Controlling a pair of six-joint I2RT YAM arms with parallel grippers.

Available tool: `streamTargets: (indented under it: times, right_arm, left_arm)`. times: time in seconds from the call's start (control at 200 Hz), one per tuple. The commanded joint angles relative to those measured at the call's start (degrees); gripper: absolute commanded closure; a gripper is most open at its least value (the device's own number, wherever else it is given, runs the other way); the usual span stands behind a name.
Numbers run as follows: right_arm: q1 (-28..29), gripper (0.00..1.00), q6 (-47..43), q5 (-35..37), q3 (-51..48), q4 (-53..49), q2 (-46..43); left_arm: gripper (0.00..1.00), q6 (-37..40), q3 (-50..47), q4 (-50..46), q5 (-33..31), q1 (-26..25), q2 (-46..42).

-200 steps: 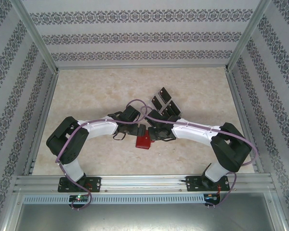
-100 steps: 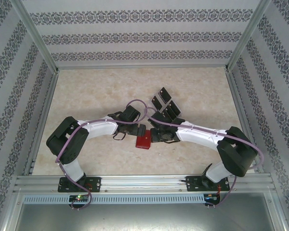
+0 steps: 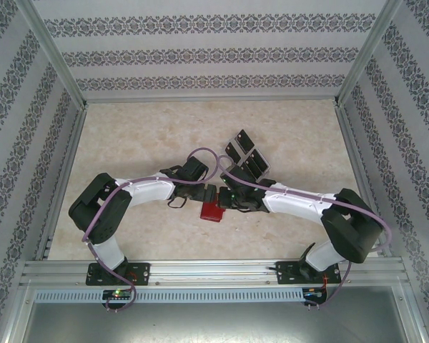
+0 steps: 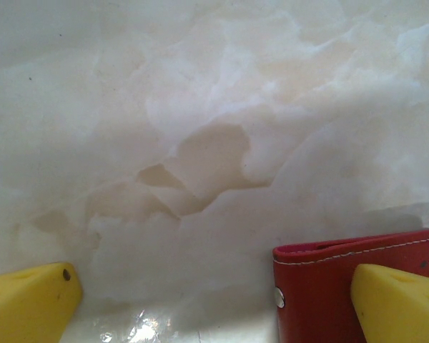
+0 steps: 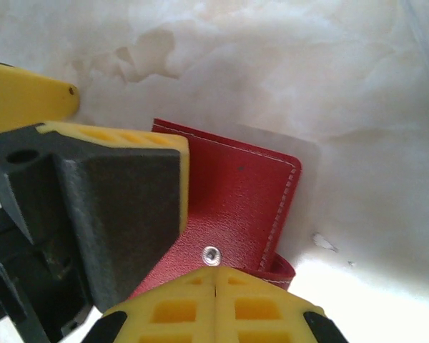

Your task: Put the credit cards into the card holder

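Here, the red wallet (image 3: 213, 211) lies on the tabletop (image 3: 129, 143) between the two wrists, apparently folded shut with its leather face up. The black cards (image 3: 244, 153) sit in a loose cluster just beyond it, none yet in a pocket. The left pincer (image 4: 214, 304) is spread fully wide and empty. One yellow fingertip is over the wallet's corner and the other over bare marble; whether either touches cannot be told. The right pincer (image 5: 214, 293) is closed pad to pad beside the snap stud, low over the wallet, with nothing visible between the pads. The step in hand is probably opening the wallet. It should go best if the left pincer pins one leaf flat while the right catches the red tab and lifts it slowly. The two heads are crowded, so short moves would avoid a knock or a sliding wallet.
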Motion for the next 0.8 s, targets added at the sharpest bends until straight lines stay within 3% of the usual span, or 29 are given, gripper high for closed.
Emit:
streamTargets:
  times: [0.0, 0.794]
  right_arm:
    - [-0.49, 1.00, 2.36, -1.39, -0.38, 3.82, 1.67]
    - [-0.20, 1.00, 6.57, -3.31, -3.49, 13.28, 7.70]
  left_arm:
    - [0.00, -0.24, -2.82, -2.90, -0.49, -0.17, 2.42]
    - [0.00, -1.86, -3.48, -2.67, -1.37, -0.35, 1.07]
